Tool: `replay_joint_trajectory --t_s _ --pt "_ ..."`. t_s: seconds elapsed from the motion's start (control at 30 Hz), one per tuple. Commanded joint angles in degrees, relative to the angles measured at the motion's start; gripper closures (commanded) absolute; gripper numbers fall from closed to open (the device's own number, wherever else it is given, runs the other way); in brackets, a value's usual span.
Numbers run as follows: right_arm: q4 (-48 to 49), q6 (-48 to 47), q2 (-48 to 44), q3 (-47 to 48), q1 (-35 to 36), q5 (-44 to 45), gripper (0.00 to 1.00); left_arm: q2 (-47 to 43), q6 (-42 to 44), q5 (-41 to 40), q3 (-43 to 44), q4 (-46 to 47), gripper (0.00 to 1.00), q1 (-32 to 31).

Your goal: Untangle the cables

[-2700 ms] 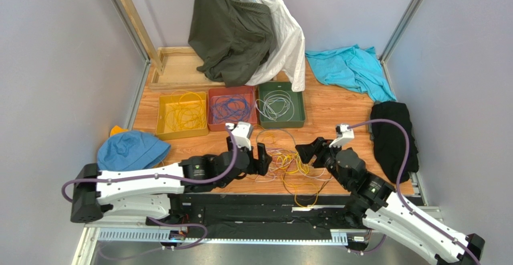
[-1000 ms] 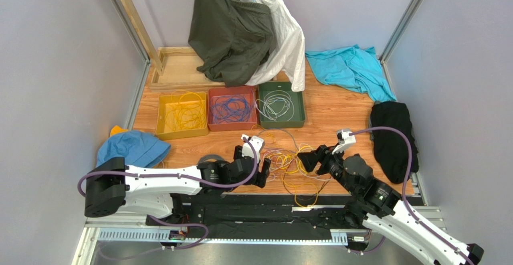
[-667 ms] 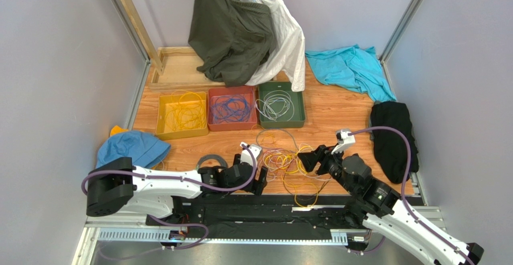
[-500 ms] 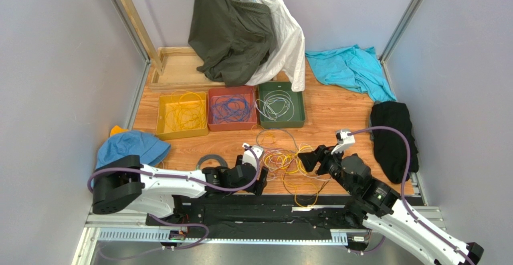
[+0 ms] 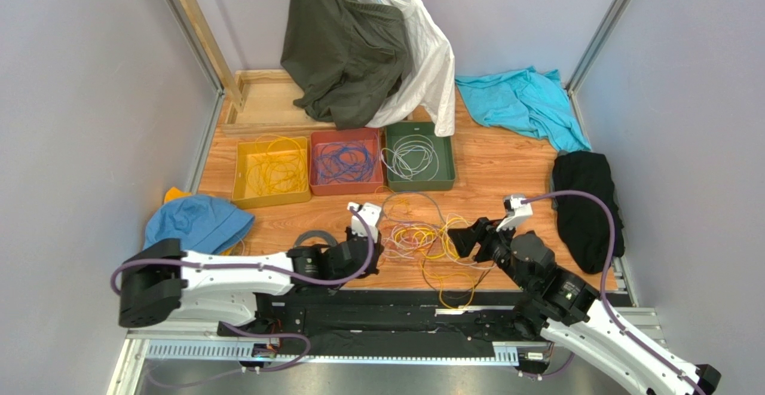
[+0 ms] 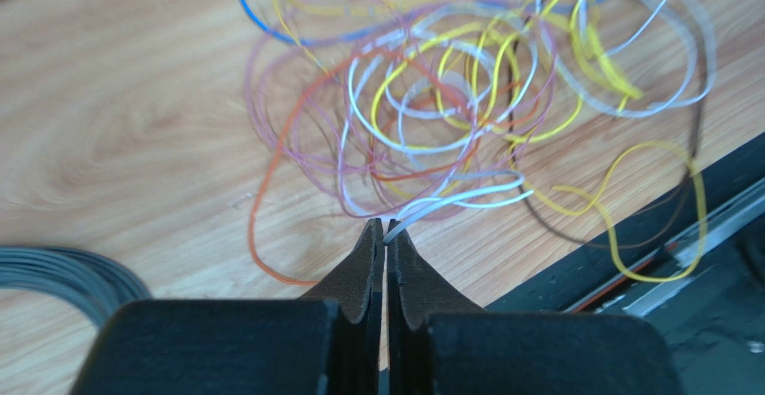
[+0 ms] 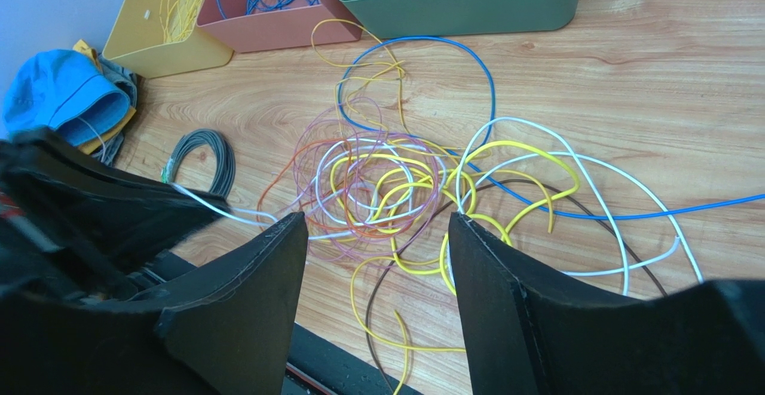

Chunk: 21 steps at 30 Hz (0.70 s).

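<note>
White cable (image 6: pixel 462 200): we pinch its end in the left claw (image 6: pixel 386 232). Our right claw (image 7: pixel 377 229) gapes wide by the tangle (image 7: pixel 386 180)

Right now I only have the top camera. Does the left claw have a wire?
Observer: Yes. Its wrist camera shows the left claw shut on the tip of a white wire.
Operator: And the right claw?
Observer: Its wrist camera shows the right claw open, with nothing between the fingers, pointed at the tangle.
Operator: Any strand clear of the knot?
Observer: A blue wire loops out toward the green bin.
</note>
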Motion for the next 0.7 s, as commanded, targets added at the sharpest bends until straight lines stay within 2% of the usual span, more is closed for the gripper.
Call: replay_joint_trajectory --t_s 0.0,0.1,0.3,0.47,0.67 --pt "0.5 0.4 -1.0 -0.1 0.4 0.8 0.37 -10.4 4.1 -6.8 3.1 -6.2 1.0 0.2" --pt "0.8 0.3 -1.0 0.0 0.4 0.7 0.37 -20.3 7.9 -8.5 4.6 -9.0 1.0 0.2" --pt "1.7 0.0 -0.5 0.8 0.4 -0.4 0.38 -29.1 16.7 -10.5 13.7 -15.8 1.0 0.1" --pt "5.3 -0.4 1.3 2.1 0.4 -3.1 0.38 -28.2 28.1 -10.7 27.7 -16.6 1.0 0.2" --pt "7.7 -2.2 5.2 6.3 0.4 -6.8 0.39 -20.4 37.6 -8.9 45.5 -17.6 1.0 0.1"
